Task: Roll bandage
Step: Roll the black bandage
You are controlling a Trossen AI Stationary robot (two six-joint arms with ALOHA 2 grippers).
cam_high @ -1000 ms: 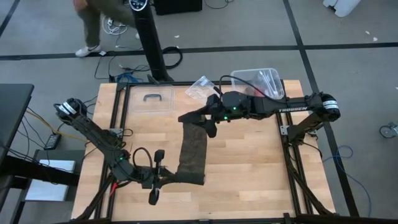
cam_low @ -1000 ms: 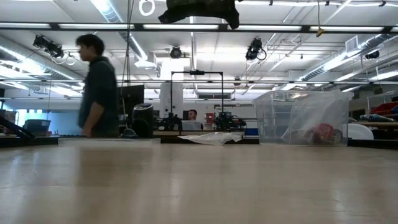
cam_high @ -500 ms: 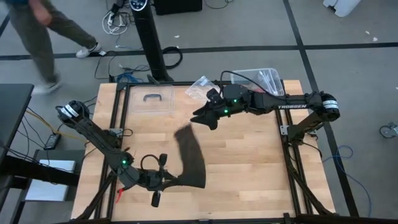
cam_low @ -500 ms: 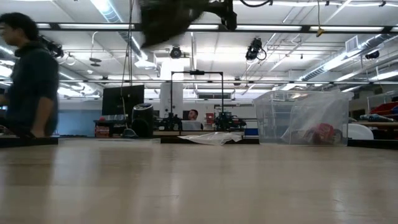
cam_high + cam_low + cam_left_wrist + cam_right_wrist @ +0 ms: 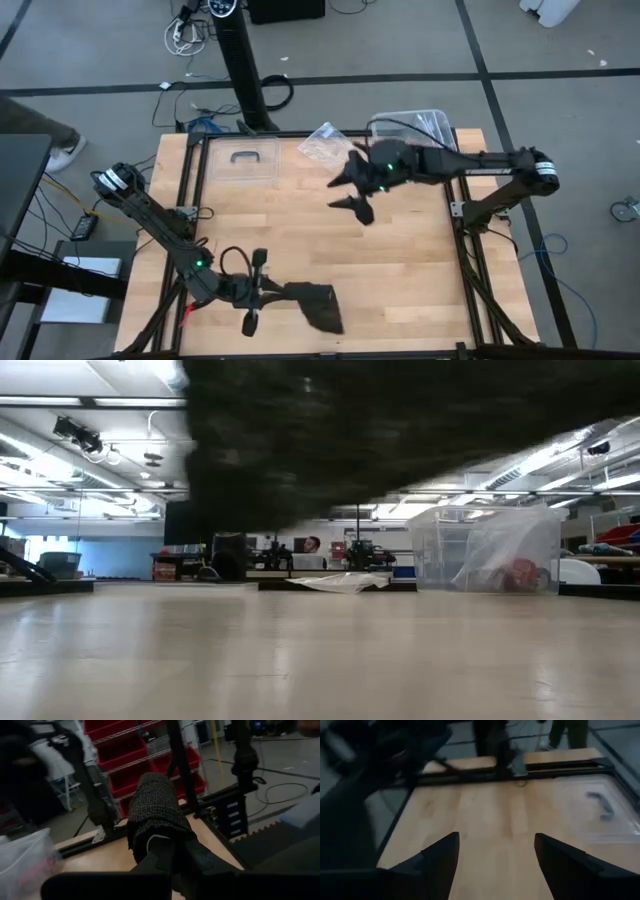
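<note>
The bandage (image 5: 316, 305) is a black strip of knit fabric near the table's front edge. It sticks out from my left gripper (image 5: 280, 292), which is shut on it. In the left wrist view the bandage (image 5: 155, 810) rises past the fingers. In the low view the bandage (image 5: 400, 430) fills the top of the picture, close to the camera and above the tabletop. My right gripper (image 5: 352, 197) hovers open over the far middle of the table, with only bare wood between its fingers (image 5: 440, 855). My left gripper pinches one end of the bandage (image 5: 165, 832) between its two fingers (image 5: 161, 851). The fingers lie level and point toward the table's right edge. The rest of the strip juts out past the fingertips, bunched and slack, and the low view shows it clear of the tabletop.
A clear plastic box (image 5: 415, 128) stands at the far right corner, with a clear wrapper (image 5: 322, 140) beside it. A flat clear lid with a handle (image 5: 240, 160) lies at the far left. Bare wood (image 5: 400, 270) spans the middle and right. A person's shoe (image 5: 65, 155) shows beyond the table's left.
The bandage's far end has come free of my right gripper. The strip has dropped and swung toward the near edge, and now hangs from my left gripper alone. My right gripper has rolled and drawn back toward the table's right edge. A person has walked off to the left.
</note>
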